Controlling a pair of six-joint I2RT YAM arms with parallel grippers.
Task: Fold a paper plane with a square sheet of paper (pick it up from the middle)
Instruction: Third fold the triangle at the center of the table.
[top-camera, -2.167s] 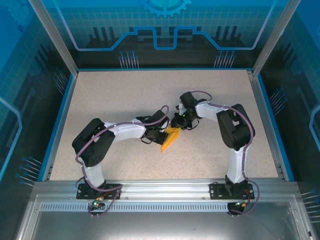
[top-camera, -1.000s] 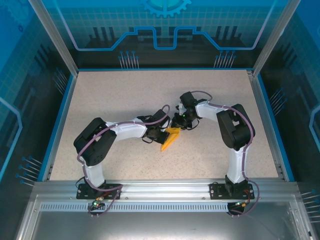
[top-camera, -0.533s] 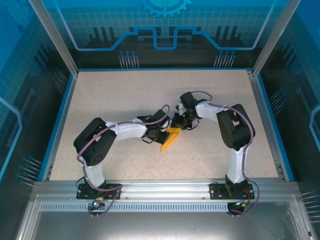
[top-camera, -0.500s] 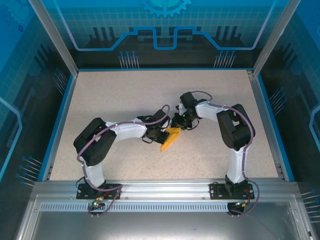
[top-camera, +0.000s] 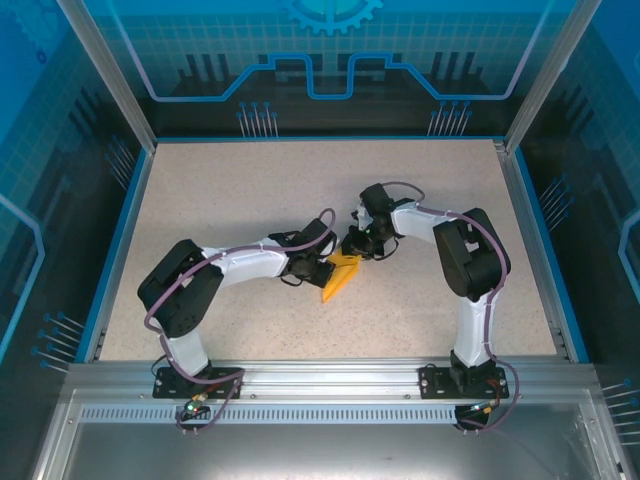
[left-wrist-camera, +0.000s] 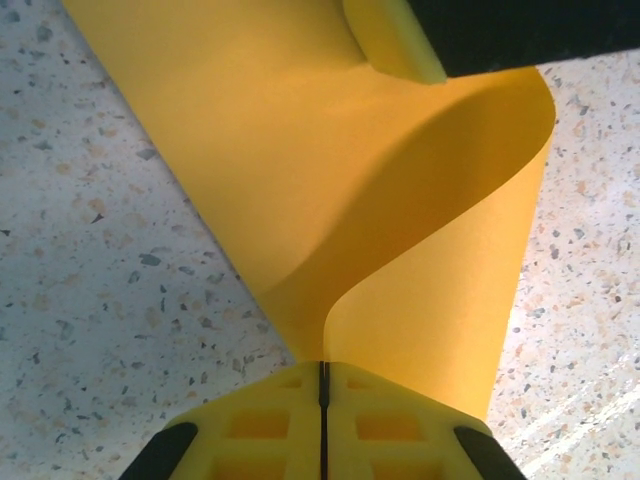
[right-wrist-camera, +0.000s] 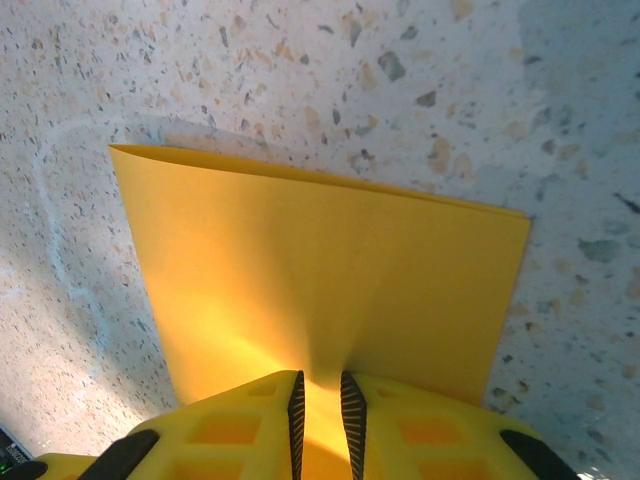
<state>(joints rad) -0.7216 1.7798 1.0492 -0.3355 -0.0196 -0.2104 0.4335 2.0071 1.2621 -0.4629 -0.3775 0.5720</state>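
The orange-yellow sheet of paper (top-camera: 340, 277) lies folded over on itself near the table's middle, a narrow band seen from above. My left gripper (top-camera: 318, 268) is shut on its left end. In the left wrist view the paper (left-wrist-camera: 330, 180) curls up in a loop from the closed left gripper (left-wrist-camera: 322, 365). My right gripper (top-camera: 352, 250) is partly open around the far end. In the right wrist view the doubled sheet (right-wrist-camera: 320, 260) runs between the narrowly parted pads of the right gripper (right-wrist-camera: 320, 378), its far edge resting on the table. One of the right gripper's fingers (left-wrist-camera: 395, 40) shows at the top of the left wrist view.
The speckled tabletop (top-camera: 250, 190) has a blue rim (top-camera: 125, 230) on the left, back and right. Metal posts (top-camera: 105, 70) and transparent walls stand beyond it. The arm bases are bolted to the rail (top-camera: 330, 375) along the near edge.
My left arm's elbow has swung a little outward to the left and lower. The paper and my right arm have stayed where they were.
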